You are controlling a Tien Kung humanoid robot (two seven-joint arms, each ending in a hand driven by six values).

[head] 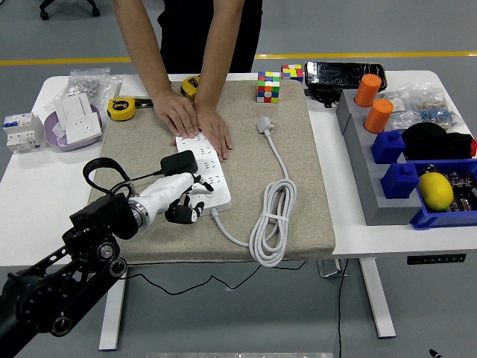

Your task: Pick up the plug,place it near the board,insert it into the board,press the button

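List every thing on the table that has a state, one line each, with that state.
black plug: seated in the power strip, cable trailing left
power strip: flat on the mat, far end pinned down by the person's hands
left hand: fingers curled, holding nothing, at the strip's near edge
white cord: coiled and tied, its white plug free on the mat
tape measure: retracted
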